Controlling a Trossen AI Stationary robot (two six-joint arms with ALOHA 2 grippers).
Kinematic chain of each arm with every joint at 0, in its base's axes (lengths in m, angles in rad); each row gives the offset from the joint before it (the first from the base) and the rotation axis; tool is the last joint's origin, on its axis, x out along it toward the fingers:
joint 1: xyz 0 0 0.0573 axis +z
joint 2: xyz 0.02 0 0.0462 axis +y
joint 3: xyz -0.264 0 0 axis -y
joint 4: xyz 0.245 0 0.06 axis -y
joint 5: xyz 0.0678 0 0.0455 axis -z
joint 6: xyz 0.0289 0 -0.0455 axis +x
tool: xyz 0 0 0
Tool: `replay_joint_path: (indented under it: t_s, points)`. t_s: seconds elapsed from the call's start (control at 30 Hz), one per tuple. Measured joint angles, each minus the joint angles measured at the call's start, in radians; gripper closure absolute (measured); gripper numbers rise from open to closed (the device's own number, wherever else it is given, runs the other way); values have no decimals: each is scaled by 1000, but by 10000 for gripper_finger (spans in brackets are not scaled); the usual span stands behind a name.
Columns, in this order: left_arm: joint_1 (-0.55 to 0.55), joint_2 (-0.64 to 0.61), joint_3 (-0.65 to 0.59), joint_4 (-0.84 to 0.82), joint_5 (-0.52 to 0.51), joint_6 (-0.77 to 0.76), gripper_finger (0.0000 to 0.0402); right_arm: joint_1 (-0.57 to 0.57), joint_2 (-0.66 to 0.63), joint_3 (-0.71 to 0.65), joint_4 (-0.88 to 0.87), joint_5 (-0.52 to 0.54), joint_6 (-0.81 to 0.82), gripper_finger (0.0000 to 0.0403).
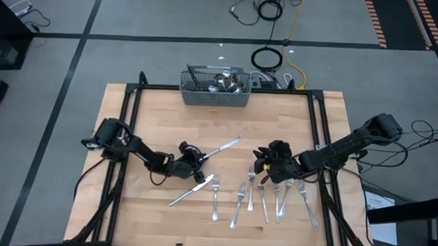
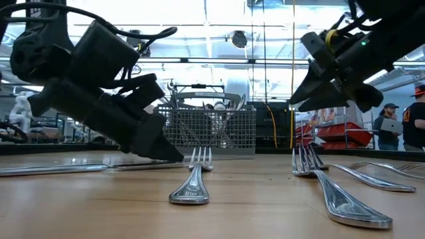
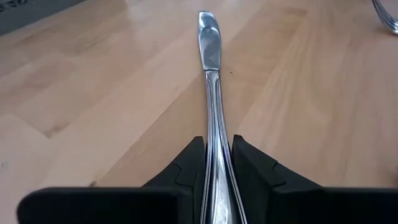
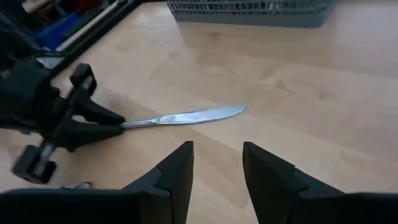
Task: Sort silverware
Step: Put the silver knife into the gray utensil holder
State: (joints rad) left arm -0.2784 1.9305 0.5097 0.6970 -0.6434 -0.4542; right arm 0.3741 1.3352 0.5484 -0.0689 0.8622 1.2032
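Note:
My left gripper [image 1: 196, 156] sits left of the table's middle, shut on a silver table knife [image 1: 222, 146]. Its blade [image 3: 210, 43] points toward the far right. My right gripper [image 4: 217, 149] is open and hovers right of centre [image 1: 264, 158], above the far ends of a row of several forks [image 1: 264, 197]. It faces the held knife [image 4: 186, 116] and touches nothing. A second knife [image 1: 191, 191] lies flat on the wood near the left gripper. The grey mesh basket [image 1: 215, 88] at the far edge holds more silverware. My left gripper pinches the knife's handle [image 3: 217, 155] between its two fingers [image 3: 186, 168]. The fingers come in low and slanting down from the table's left, lying along the knife. The knife juts straight out in front of the fingers, about level and close over the wood. Whether its blade rests on the table I cannot tell.
Forks lie side by side along the near right part of the table [image 1: 157, 223], and one lone fork [image 1: 216, 196] lies beside the loose knife. Black frame rails [image 1: 132, 98] run along the table's sides. People stand in the room behind [image 2: 392, 126].

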Motion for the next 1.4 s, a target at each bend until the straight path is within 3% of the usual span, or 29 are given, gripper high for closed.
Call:
replay_joint_path:
  t_s: [0.37, 0.57, 0.7, 0.87, 1.1, 1.2, 1.4]
  points:
    - [9, -89, -2, -38, 17, 123, 328, -202, 0, 0, 302, -239, -528, 257]
    - [19, -112, 0, -65, 21, 160, 328, -328, 0, 3, 377, -522, -823, 257]
    - [24, -132, 2, -63, 43, 176, 328, -415, 49, 91, 281, -678, -957, 256]
    - [30, -151, 19, -84, 68, 191, 328, -455, 211, 333, 44, -802, -1215, 256]
    - [34, -217, 51, -213, 64, 259, 328, -458, 423, 632, -243, -897, -1359, 256]
    - [37, -231, 50, -247, 61, 269, 328, -456, 467, 696, -270, -941, -1391, 256]
    - [37, -245, 56, -244, 37, 281, 328, -456, 496, 715, -369, -917, -1406, 256]
